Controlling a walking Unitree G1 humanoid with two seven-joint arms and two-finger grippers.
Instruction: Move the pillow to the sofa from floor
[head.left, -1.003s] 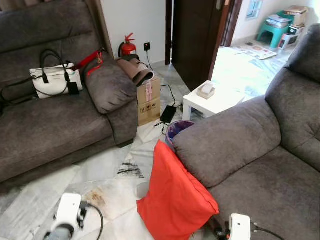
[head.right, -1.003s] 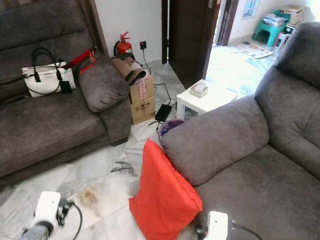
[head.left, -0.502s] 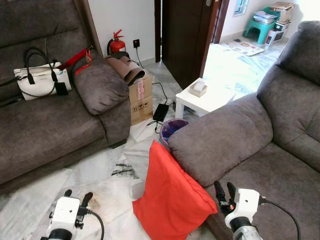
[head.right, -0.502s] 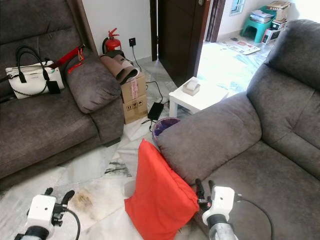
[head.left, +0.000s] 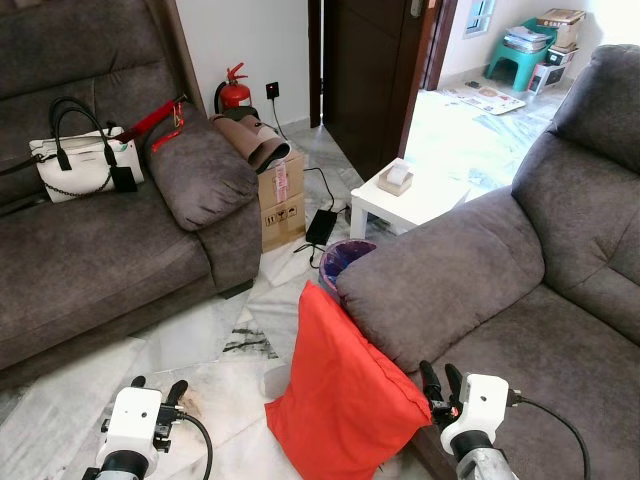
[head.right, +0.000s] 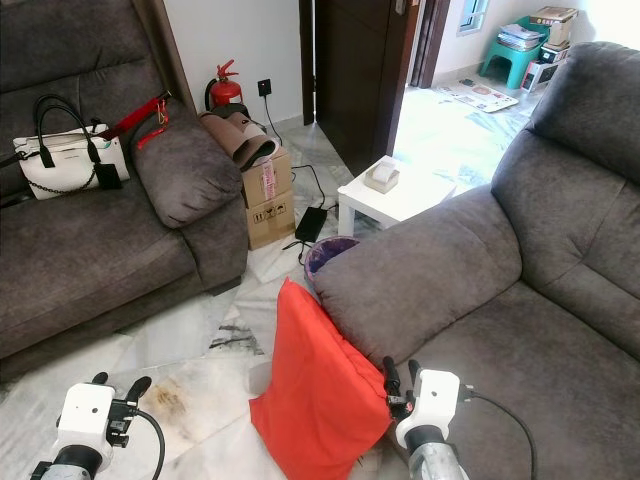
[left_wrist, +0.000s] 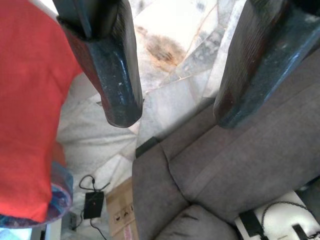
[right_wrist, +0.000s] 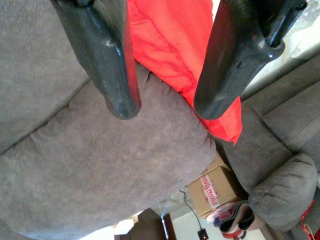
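A red pillow (head.left: 340, 390) stands on the marble floor, leaning against the armrest of the grey sofa (head.left: 520, 310) on my right. My right gripper (head.left: 437, 380) is open just right of the pillow's lower corner, over the sofa's front edge. In the right wrist view the pillow (right_wrist: 172, 45) lies beyond the open fingertips (right_wrist: 117, 75). My left gripper (head.left: 157, 388) is open low over the floor, well left of the pillow. The left wrist view has the pillow (left_wrist: 27, 115) beside one finger (left_wrist: 112, 75).
A second grey sofa (head.left: 90, 250) on the left holds a white handbag (head.left: 85, 160). Between the sofas are a cardboard box (head.left: 282, 200), a purple bin (head.left: 340, 258), a small white table (head.left: 410, 195) and a charger cable. A fire extinguisher (head.left: 232, 90) stands by the wall.
The camera has shifted and steadied. Both grippers rose into view from the bottom edge and now hold nearly still, the right one a little higher. The pillow has not moved.
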